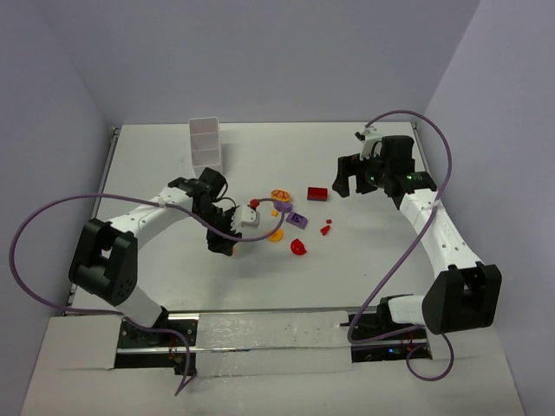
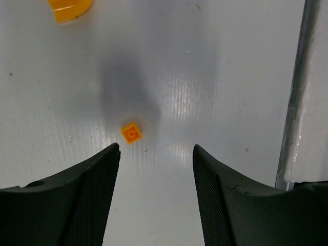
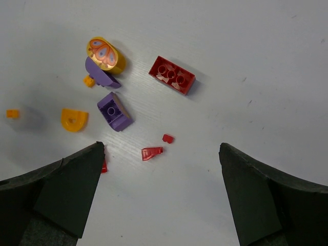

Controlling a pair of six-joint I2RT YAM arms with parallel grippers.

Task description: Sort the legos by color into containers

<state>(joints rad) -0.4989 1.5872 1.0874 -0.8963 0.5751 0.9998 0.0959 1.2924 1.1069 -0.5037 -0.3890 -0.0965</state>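
The legos lie loose mid-table: a red brick, a round orange piece with a butterfly print, purple pieces, an orange half-round and small red bits. My left gripper is open and empty just above the table, with a tiny orange lego lying just beyond its left fingertip. My right gripper hangs wide open and empty above the red bits. The white three-compartment containers stand at the back left.
A metal rail runs along the table edge to the right of my left gripper. Purple cables loop off both arms. Walls close the table at the back and sides.
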